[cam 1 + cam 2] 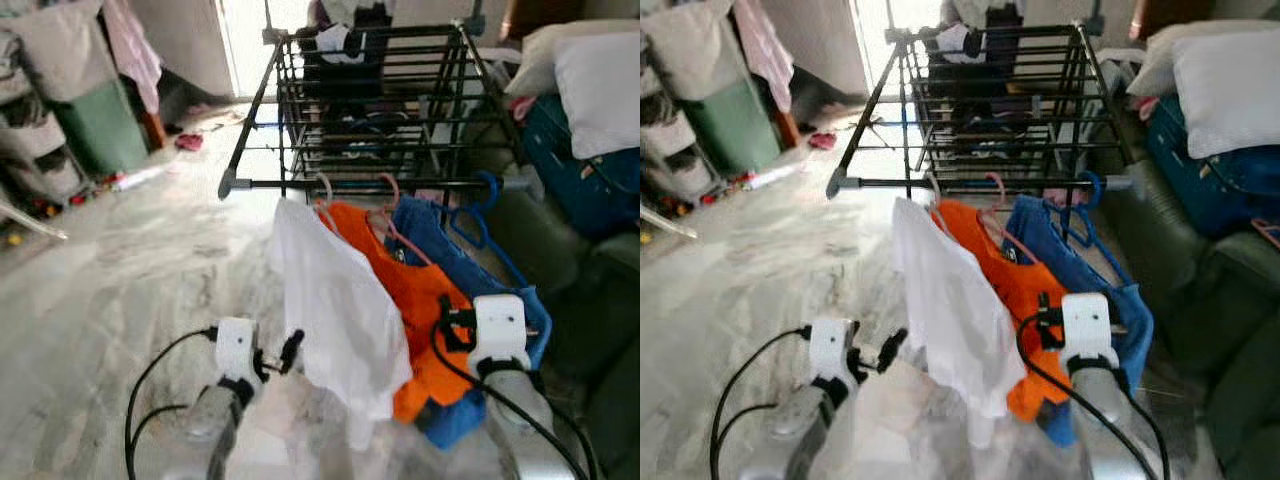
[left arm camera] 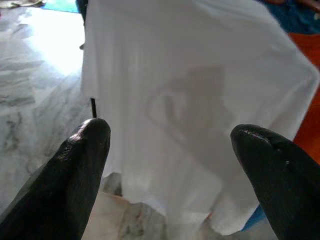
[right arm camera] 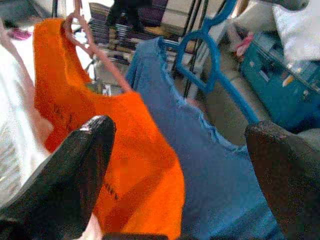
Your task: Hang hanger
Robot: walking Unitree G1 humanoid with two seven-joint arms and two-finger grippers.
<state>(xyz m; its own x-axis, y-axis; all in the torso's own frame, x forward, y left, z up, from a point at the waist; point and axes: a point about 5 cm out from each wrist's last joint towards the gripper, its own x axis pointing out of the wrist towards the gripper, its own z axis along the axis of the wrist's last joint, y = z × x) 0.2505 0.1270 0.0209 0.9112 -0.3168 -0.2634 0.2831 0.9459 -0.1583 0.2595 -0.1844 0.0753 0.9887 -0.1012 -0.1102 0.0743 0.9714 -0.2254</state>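
Blue hanger [image 3: 210, 60] ahead of open right end effector [image 3: 180, 160].

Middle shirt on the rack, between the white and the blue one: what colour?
Orange, on a pink hanger; clearest in the right wrist view.

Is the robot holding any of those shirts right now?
No. Both hands are open and hold nothing: the left hand faces the white shirt, the right hand faces the orange shirt and blue shirt.

Cloth shirts [image 1: 335, 300], plastic hanger [image 3: 215, 65], glossy marble floor [image 1: 130, 270]
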